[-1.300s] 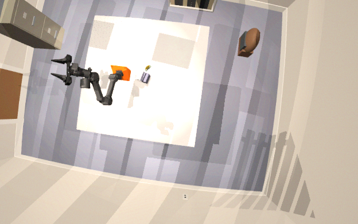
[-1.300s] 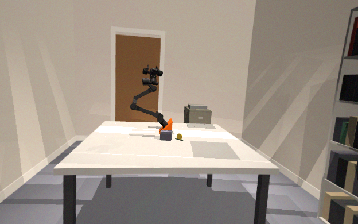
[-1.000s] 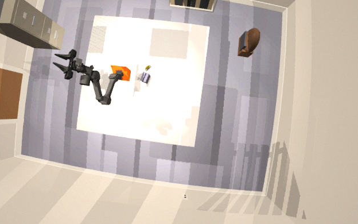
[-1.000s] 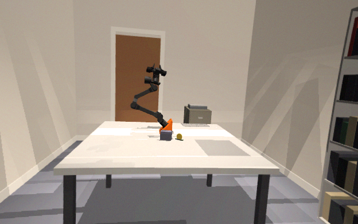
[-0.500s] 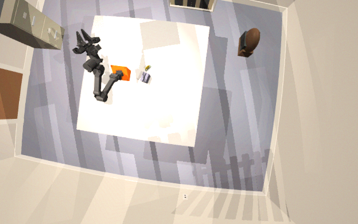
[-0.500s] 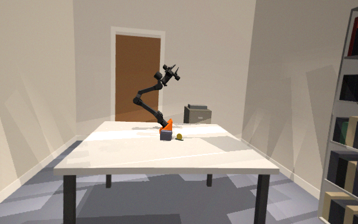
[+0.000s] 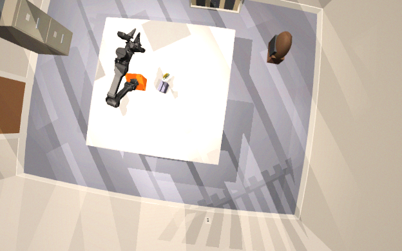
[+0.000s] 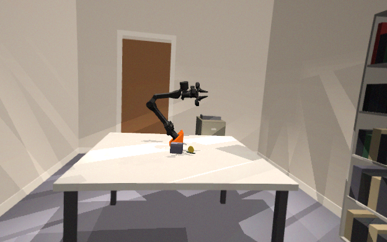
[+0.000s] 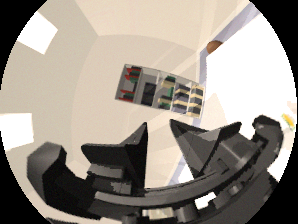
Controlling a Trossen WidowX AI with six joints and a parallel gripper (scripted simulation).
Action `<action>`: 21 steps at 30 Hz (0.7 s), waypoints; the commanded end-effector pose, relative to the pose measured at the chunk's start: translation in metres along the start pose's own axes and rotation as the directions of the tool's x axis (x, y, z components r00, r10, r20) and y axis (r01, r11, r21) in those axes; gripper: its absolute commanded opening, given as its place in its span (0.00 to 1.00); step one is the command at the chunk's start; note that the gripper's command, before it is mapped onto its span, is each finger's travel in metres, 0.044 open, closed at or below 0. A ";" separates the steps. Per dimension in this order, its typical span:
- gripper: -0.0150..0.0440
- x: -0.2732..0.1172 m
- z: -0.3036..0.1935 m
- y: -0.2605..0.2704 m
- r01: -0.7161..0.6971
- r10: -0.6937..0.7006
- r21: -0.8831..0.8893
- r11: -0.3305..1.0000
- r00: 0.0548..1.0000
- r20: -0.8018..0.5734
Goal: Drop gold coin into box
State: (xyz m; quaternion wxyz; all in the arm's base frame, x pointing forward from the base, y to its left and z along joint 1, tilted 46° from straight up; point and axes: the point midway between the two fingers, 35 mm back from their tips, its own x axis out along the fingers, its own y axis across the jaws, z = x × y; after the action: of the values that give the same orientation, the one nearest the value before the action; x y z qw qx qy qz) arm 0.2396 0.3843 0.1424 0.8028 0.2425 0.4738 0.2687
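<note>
Gold coin (image 8: 191, 149) upright (apparently), round.

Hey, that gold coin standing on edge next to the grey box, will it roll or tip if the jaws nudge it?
Probably. The gold coin stands on its thin edge in a shallow holder, so a sideways bump likely topples it. Being round, it could roll once free. It looks rigid.

One coin (image 8: 191, 149), one box (image 8: 176, 147) and one orange wedge (image 8: 177, 138) are sitting on the one table (image 8: 134, 174), all near the box. One arm is standing there, carrying one gripper (image 8: 203, 94). One door (image 8: 146, 84) is showing behind the table.
</note>
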 end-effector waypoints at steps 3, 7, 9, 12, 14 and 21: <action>0.53 0.019 0.011 -0.103 0.394 -0.407 -0.170 0.903 0.912 -0.048; 0.53 0.012 0.012 -0.167 0.580 -0.633 -0.310 0.754 0.766 -0.107; 0.53 0.004 0.011 -0.196 0.638 -0.727 -0.388 0.665 0.672 -0.141; 0.53 -0.015 0.010 -0.238 0.677 -0.843 -0.519 0.523 0.501 -0.195; 0.53 -0.033 0.008 -0.266 0.659 -0.905 -0.624 0.420 0.354 -0.236; 0.53 -0.090 0.008 -0.321 0.422 -0.947 -0.869 0.260 -0.064 -0.315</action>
State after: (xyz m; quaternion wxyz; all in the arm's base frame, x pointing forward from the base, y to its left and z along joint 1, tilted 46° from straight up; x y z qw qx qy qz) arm 0.2828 0.1424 -0.0060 0.6420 -0.3369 0.6884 -0.0214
